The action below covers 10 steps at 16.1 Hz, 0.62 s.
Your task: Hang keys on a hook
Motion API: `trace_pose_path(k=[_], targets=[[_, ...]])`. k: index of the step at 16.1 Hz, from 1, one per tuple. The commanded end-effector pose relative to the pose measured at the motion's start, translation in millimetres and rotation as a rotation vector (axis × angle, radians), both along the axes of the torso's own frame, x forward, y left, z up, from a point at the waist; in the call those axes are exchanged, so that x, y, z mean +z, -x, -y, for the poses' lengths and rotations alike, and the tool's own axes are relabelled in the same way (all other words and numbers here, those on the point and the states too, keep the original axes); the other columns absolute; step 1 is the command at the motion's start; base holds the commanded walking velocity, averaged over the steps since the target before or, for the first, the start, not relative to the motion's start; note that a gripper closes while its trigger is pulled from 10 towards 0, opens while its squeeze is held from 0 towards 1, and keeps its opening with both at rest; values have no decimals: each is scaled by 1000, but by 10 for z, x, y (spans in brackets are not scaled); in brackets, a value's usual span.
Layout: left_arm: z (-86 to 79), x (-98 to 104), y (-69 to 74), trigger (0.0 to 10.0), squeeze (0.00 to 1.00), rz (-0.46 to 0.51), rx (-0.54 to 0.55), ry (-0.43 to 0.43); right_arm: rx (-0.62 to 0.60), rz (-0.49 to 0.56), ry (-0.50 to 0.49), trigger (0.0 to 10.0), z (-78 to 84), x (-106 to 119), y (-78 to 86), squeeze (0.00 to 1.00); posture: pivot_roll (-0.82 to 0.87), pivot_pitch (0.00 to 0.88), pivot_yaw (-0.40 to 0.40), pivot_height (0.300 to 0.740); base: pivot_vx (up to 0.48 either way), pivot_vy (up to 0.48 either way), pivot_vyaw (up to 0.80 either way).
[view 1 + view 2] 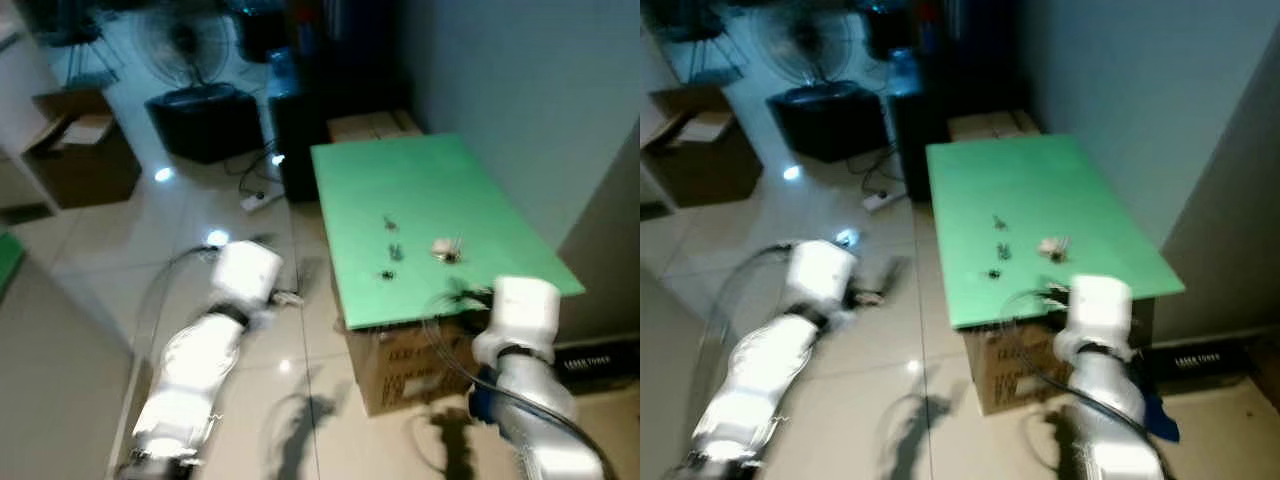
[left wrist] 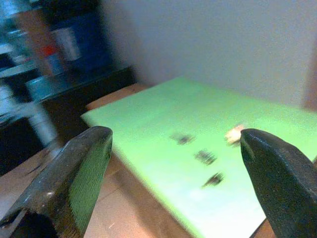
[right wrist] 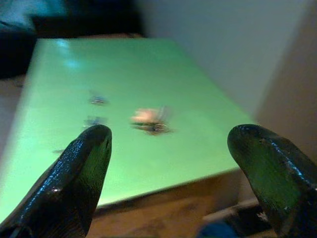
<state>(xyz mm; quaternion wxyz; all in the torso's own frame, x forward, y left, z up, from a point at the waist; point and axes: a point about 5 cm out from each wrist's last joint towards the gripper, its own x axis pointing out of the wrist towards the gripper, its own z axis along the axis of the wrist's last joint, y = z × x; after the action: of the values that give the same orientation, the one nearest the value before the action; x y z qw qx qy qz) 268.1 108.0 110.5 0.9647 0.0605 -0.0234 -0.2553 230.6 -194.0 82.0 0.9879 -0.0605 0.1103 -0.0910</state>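
Three small dark hooks sit in a loose row on the green board, and just beside them lie the keys, a pale tag with a dark bunch, resting flat on the board's nearer half. In the head views, the board lies on a cardboard box, with the right gripper at its near edge, close to the keys, and the left gripper off to the side over the tiled floor.

Left wrist view: fingers spread wide, nothing between them, board and hooks ahead.

Right wrist view: fingers splayed open too, empty, keys lined up between them.

Risk? The keys lie flat, so a shallow pinch could skid them along the smooth board. Their long axis looks crosswise to the board, but blur hides which way they point.
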Motion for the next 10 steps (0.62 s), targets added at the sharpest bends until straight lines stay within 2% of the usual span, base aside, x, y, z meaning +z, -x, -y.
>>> trace_pose_path(k=[1, 7, 8, 10], targets=[[-158, -2, -1, 10000, 0, 0, 41, -28, 42, 33, -31, 10000, -150, 73, -59, 0, -86, 0, 59, 740, 390, 0, -800], [-141, -23, 31, 10000, 0, -6, 33, -31, 46, 30, -19, 10000, -132, 73, -35, 0, -88, 0, 54, 740, 387, 0, -798], [-142, -25, 36, 10000, 0, -8, 32, -31, 44, 30, -12, 10000, -126, 74, -32, 0, -88, 0, 54, 740, 386, 0, -506], [-146, -30, 40, 10000, 0, -8, 23, -41, 66, 29, -2, 10000, -145, 71, -34, 0, -96, 0, 65, 740, 386, 0, 0]])
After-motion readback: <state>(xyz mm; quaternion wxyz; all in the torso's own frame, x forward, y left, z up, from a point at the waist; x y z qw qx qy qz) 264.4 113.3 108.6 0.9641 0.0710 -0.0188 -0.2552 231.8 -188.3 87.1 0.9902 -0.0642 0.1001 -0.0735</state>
